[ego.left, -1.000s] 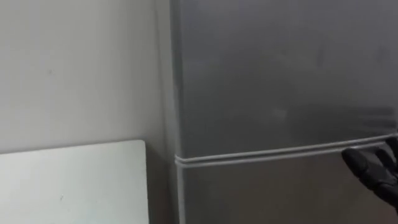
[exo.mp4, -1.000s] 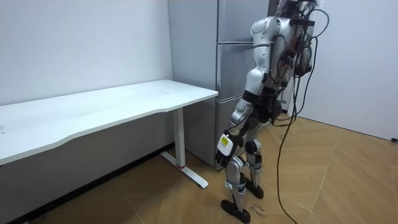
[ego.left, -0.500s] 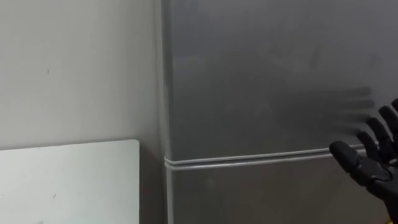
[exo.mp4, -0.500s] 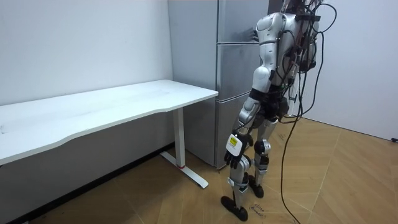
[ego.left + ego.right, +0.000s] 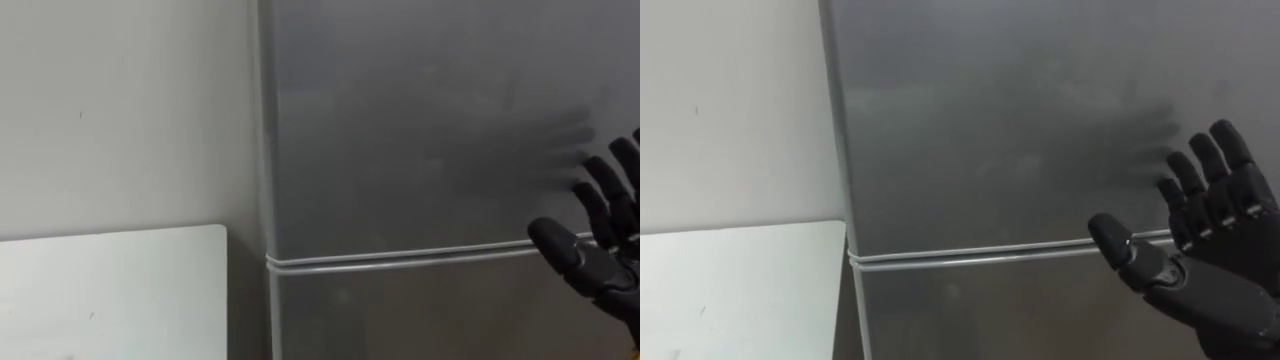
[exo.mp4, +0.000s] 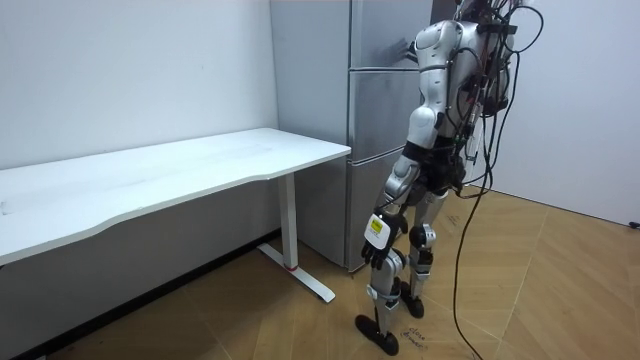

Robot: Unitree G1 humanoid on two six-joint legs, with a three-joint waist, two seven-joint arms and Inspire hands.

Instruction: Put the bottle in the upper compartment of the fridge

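Stance: in the room view I had the robot standing upright on the wooden floor, close up against the front of the tall grey brushed-metal fridge (image 6: 375,120), with the long white flat-topped table (image 6: 200,165) on the room view's left.

Fridge: its smooth grey upper door (image 5: 420,130) was shut, flush with the lower door. The thin pale seam strip (image 5: 400,255) ran unbroken between the two.

Right hand: the black right hand (image 5: 1210,270) was raised in front of the upper door, by its right part and level with the seam. I could not tell whether it touched the metal.

Fingers: spread wide and straight (image 5: 1225,150), thumb out to the side, holding nothing.

Bottle: I could not tell where it was. It was not in the right hand, and none stood on the corner of the table (image 5: 110,290) beside the fridge.

Surroundings: a plain pale wall (image 5: 120,110) lay left of the fridge, above the table.

Done so far: I judged that the robot had reached the fridge and brought an arm up to the door.

Left to do: next to nothing, by my reading. The upper door was already shut, and only the hand had to be drawn back.

Next move: I judged the open hand needed to come away from the shut door.
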